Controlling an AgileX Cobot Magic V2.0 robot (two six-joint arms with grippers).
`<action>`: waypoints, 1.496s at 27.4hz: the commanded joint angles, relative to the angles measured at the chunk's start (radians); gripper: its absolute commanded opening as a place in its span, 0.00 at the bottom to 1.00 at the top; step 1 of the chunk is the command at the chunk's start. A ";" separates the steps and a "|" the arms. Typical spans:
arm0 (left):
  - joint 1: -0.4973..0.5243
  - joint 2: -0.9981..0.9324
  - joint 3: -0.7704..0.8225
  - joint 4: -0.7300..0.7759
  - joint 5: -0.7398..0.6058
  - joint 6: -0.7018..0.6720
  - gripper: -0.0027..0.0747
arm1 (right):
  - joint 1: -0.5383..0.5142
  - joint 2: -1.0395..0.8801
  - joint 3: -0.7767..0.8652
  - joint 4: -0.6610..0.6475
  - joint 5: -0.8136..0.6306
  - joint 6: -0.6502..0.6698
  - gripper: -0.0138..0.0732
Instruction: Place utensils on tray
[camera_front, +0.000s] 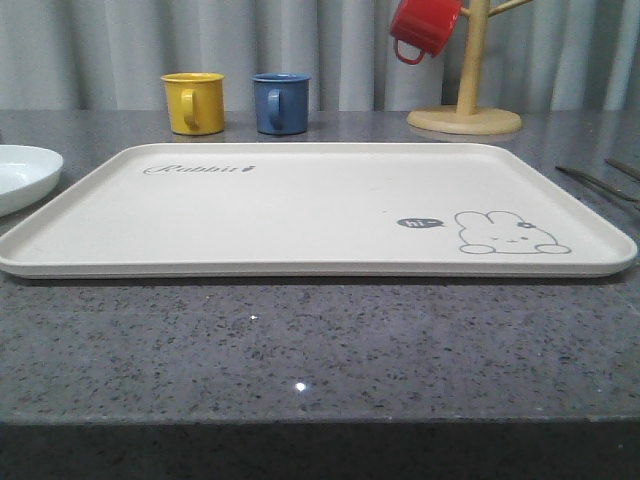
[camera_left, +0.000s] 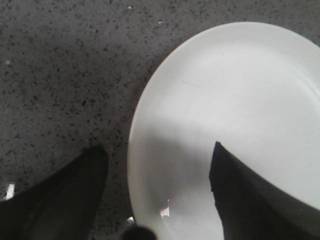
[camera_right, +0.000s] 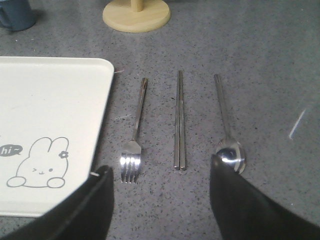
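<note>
Left tool (camera_left: 159, 200): two matte black fingers (camera_left: 65, 200), broad at the base, tapering to blunt points. Right tool (camera_right: 160, 200) looks the same, its dark, plain fingers (camera_right: 250, 205) smooth, with no visible markings or screws.

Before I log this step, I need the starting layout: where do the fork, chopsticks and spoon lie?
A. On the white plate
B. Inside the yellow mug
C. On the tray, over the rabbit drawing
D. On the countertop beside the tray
D: the right wrist view shows the fork, chopsticks and spoon lined up on the grey countertop, off the tray, which holds no cutlery.
</note>
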 joint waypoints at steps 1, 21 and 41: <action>0.000 -0.007 -0.033 -0.036 -0.043 0.003 0.61 | -0.002 0.011 -0.033 -0.010 -0.083 -0.011 0.68; -0.007 0.013 -0.077 -0.080 0.004 0.013 0.01 | -0.002 0.011 -0.033 -0.010 -0.083 -0.011 0.68; -0.532 -0.006 -0.156 -0.212 0.039 0.141 0.01 | -0.002 0.011 -0.033 -0.010 -0.083 -0.011 0.68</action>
